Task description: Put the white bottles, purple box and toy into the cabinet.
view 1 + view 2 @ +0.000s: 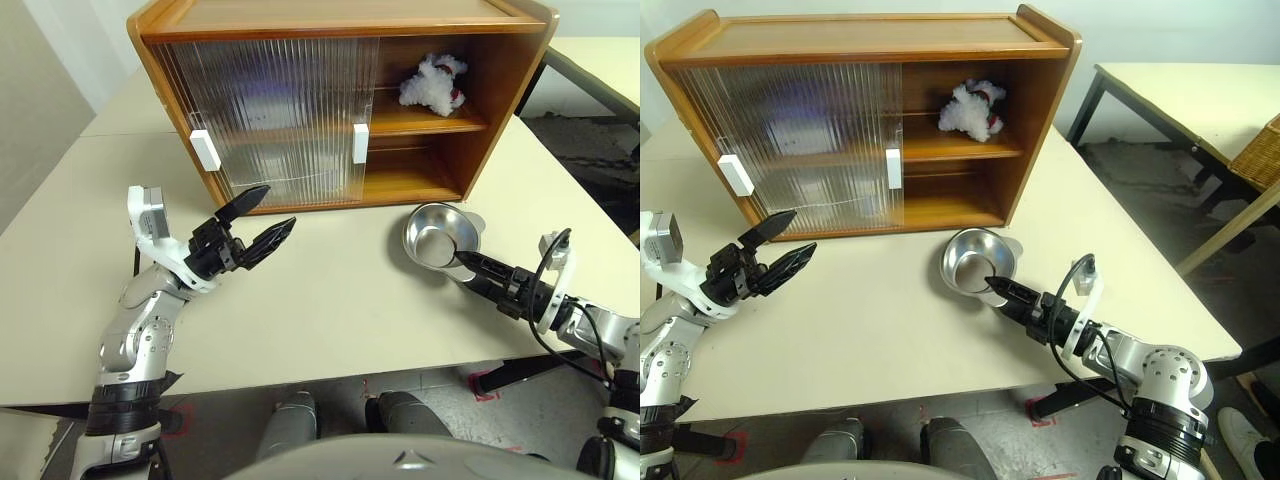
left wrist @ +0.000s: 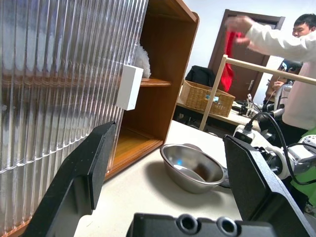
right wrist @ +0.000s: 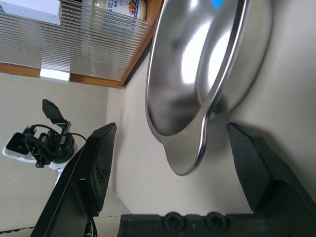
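Right tool (image 1: 992,286): jaws spread wide, nothing gripped, its tips set to either side of the handle of the steel bowl (image 1: 975,258) on the desk (image 1: 890,320). Left tool (image 1: 258,222): also fully open and empty, held above the desk before the cabinet (image 1: 300,25). The toy (image 1: 432,82) is seen on the cabinet's middle shelf, right side; a white bottle (image 3: 116,7) is glimpsed behind a ribbed door.
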`<state>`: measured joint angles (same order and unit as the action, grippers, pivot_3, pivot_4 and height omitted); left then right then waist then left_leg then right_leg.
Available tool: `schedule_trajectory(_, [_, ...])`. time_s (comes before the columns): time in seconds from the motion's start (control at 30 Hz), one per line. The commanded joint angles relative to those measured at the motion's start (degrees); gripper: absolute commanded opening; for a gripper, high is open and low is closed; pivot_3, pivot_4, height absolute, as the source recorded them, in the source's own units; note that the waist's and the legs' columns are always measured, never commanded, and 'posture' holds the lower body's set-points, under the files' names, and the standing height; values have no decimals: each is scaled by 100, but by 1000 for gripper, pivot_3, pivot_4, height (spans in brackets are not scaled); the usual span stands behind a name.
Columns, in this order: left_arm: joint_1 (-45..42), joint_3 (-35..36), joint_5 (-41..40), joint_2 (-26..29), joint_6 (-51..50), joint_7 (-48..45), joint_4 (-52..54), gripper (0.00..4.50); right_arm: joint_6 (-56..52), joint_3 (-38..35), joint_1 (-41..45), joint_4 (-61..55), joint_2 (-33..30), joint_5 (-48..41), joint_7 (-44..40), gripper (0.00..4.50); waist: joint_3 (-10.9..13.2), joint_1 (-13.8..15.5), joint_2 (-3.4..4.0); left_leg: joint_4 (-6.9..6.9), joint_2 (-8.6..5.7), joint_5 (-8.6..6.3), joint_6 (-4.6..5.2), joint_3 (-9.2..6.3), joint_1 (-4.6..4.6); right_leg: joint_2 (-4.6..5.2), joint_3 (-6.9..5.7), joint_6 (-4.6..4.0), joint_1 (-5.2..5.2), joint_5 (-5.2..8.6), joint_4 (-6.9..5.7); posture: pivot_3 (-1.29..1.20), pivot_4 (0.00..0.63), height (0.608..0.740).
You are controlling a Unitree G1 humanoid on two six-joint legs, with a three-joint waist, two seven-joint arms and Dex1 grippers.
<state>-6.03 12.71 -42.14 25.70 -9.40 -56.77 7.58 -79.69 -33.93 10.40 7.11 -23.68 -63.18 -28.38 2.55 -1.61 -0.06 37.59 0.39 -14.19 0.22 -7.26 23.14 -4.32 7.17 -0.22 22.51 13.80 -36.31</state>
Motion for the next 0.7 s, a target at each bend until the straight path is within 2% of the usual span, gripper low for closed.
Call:
schedule_trajectory(0.03, [19,-10,72,27,-1,15,98,4500,52,39,53,17,10,-31,45,4458,0,1,0,0,0,0,0,0,0,0,0,0,0,0,0,-39,74,740])
schedule_trajectory(0.1, [6,-13,68,31,-9,17,106,4500,62,27,65,35,3,-39,42,4458,0,2,0,-1,0,0,0,0,0,0,0,1,0,1,0,-39,74,740])
schedule_trajectory(0.13, [4,-14,68,33,-10,16,105,4500,59,16,70,48,-6,-47,41,4071,0,2,0,-1,0,0,0,0,0,0,0,1,0,1,0,-39,74,740])
schedule_trajectory(0.17, [6,-14,69,35,-7,9,102,4500,63,13,69,53,-11,-48,37,3918,0,3,0,-1,0,0,0,0,0,0,0,1,0,1,0,-41,68,740])
schedule_trajectory(0.5, [-20,-34,66,38,-17,-13,79,4500,194,41,51,55,-54,16,13,49,-1,0,1,1,0,0,1,0,-1,0,0,2,-1,0,-1,-47,64,740])
schedule_trajectory(0.7, [-44,-45,82,31,2,-25,41,4500,300,66,122,135,-88,-12,1,17,-3,0,1,5,-1,1,2,0,-4,0,-1,3,-6,-1,-2,-48,61,740])
